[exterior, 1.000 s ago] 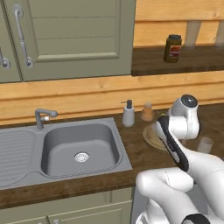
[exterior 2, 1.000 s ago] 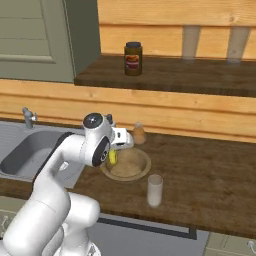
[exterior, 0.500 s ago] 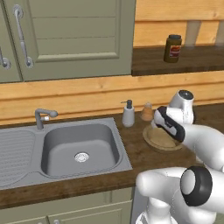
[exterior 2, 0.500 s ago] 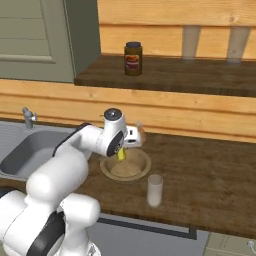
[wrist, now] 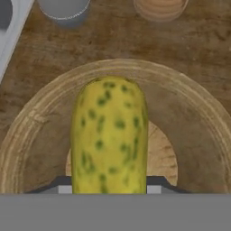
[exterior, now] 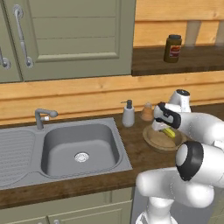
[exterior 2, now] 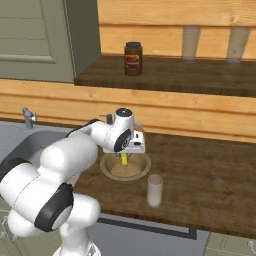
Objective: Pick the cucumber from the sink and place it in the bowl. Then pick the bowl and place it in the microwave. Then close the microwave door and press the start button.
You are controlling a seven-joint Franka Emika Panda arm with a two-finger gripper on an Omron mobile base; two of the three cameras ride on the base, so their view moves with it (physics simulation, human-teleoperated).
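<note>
The big brown wooden surface [exterior: 135,153] runs along the wall, and the grey sink [exterior: 78,148] is set into its left part, with its tap [exterior: 43,116] behind it. The white robot arm [exterior 2: 75,155] reaches out over the surface to the right of the sink. There the round tan bowl [exterior 2: 132,170] sits on the surface, just past the sink's right edge. A white soap bottle [exterior: 128,114] and a small tan pot [exterior: 147,113] stand near the bowl on its far side, and a clear glass [exterior 2: 155,190] stands near it on the close side. A dark jar [exterior: 173,48] sits up on the shelf [exterior 2: 190,75]. The pincer [exterior 2: 123,159] hangs right over the bowl, pinching the little yellow-green cucumber [wrist: 110,140], which points down into the middle of the bowl.
</note>
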